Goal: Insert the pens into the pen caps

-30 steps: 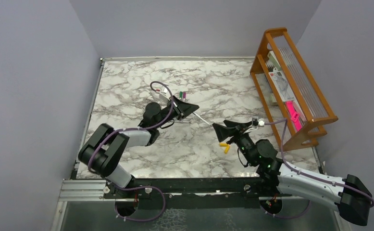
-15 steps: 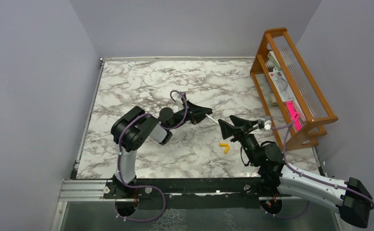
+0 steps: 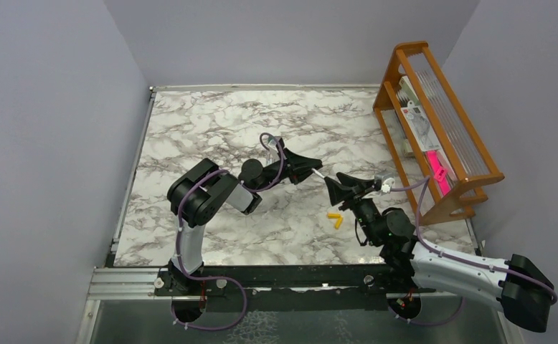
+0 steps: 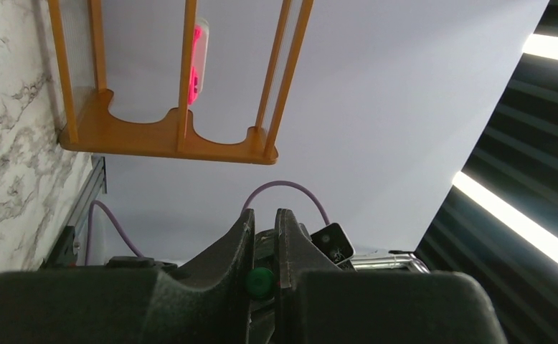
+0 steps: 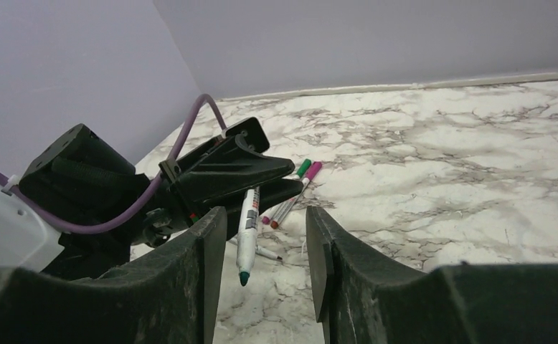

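Holding the pen: your left gripper (image 3: 315,168) is clamped on the rear end of a white-barrelled pen (image 5: 248,222). It carries the pen clear of the marble table (image 3: 190,143), nib aimed at the right arm.
Pen tip: bare. You can see a teal-green nib with no cap on it.
Right gripper (image 5: 265,215): the jaws stand apart on either side of the pen's front half. The barrel sits nearer one jaw than the other and looks to touch neither. Nothing is held here, and no cap is in view between the jaws.
Yellow-orange caps (image 3: 335,218): two lie together on the table, just beside the right gripper in the top view. Neither is picked up.
Other pens (image 5: 290,197): they lie in a small bunch on the table behind the left gripper, showing green and magenta ends. You cannot tell from here whether those ends are seated caps.
Step in hand: this looks like a mid-air handover or regrasp of the one pen, not yet an insertion, since no cap is at the nib.
Next move calls for: squeeze the right jaws squarely on the barrel, well back from the nib, before you let the left grip go. Keep the pen's line steady, because a slim round barrel will likely roll or tilt if pinched off-centre. Then fetch a matching cap.
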